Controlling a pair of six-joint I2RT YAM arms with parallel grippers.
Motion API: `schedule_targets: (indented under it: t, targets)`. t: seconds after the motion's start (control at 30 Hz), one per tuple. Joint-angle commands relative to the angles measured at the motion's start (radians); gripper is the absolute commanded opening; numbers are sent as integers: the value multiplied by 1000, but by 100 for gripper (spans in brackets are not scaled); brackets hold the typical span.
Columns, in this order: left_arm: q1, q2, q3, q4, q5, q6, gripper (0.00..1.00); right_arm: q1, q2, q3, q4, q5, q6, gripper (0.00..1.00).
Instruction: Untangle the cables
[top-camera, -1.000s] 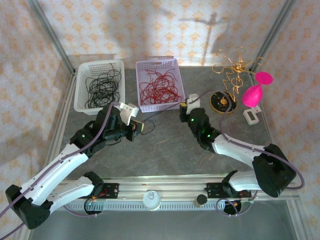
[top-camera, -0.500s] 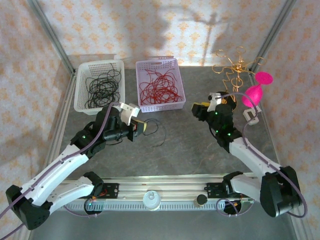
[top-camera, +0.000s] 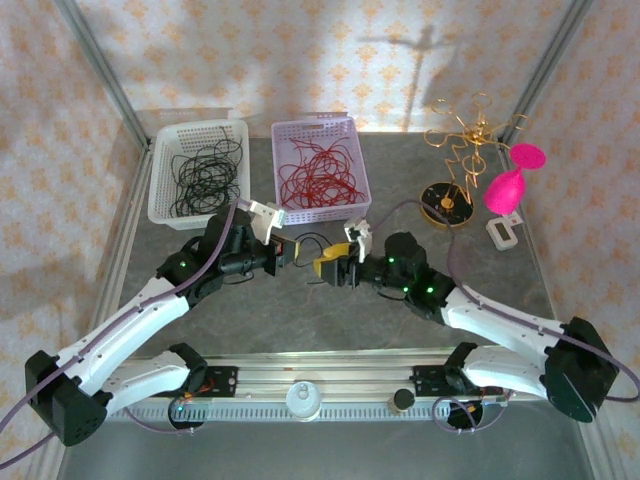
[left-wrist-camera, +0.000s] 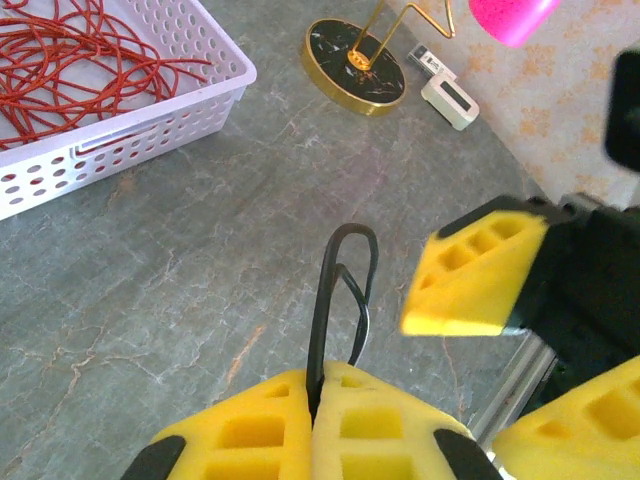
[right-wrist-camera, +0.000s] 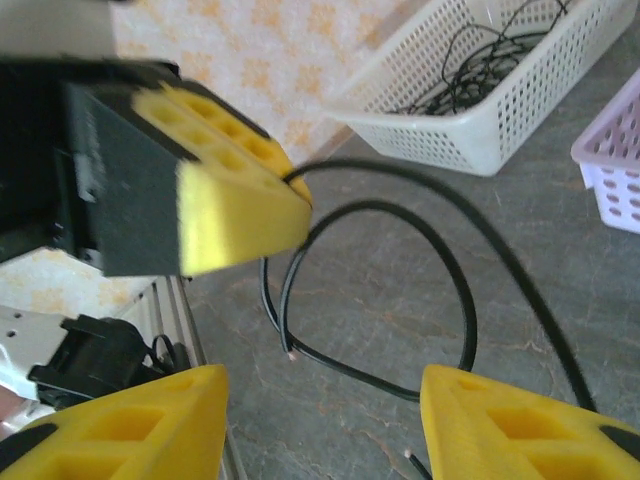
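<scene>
Left of the lilac basket (top-camera: 313, 124), the white basket (top-camera: 160, 190) holds black cables (top-camera: 205, 172); red cables (top-camera: 318, 172) lie in the lilac one. Just in front of it, the left end effector (left-wrist-camera: 315, 385) is clamped on a loose black cable (left-wrist-camera: 345, 280) whose loop droops over the table (left-wrist-camera: 150, 280). The right end effector (right-wrist-camera: 325, 400), partly open and empty, is just short of that loop. The strand looks light, limp, springy: pinch it near a free end.
</scene>
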Motion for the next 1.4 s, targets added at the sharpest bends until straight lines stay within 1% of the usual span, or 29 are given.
schedule_targets:
  t: [0.0,0.1,0.23,0.3,0.4,0.5,0.63,0.77,0.83,0.93,1.07,1.2,1.27,1.37]
  targets:
    - [-4,3,38,17,-4,-6,0,28,42,53,6,91,-17,53]
    - [-5,1,39,15,-2,-6,0,29,101,75,21,240,75,54]
    - [-4,-9,33,28,11,-15,0,29,204,108,75,332,216,53]
    - [-4,-13,40,22,5,-11,0,29,259,126,100,366,287,50]
    - [-5,-25,53,20,-7,-9,0,29,332,142,104,432,347,45]
    - [-4,-42,67,20,-27,-5,0,29,383,143,120,429,389,42]
    - [-4,-60,81,26,-42,2,0,29,413,107,160,428,447,33]
    - [-4,-74,86,42,-61,2,0,29,443,38,269,382,539,21]
    - [-4,-81,88,56,-78,0,0,29,464,14,326,353,582,17]
    - [-4,-99,93,84,-115,-4,0,29,491,-13,368,335,628,16]
    - [-3,-127,101,117,-187,-8,0,29,506,-58,419,345,686,15]
    - [-3,-146,105,137,-267,-4,0,28,522,-102,494,344,771,19]
    - [-4,-152,109,139,-330,-1,0,29,534,-127,551,336,815,19]
    - [-2,-143,127,122,-474,5,0,29,552,-170,633,335,885,19]
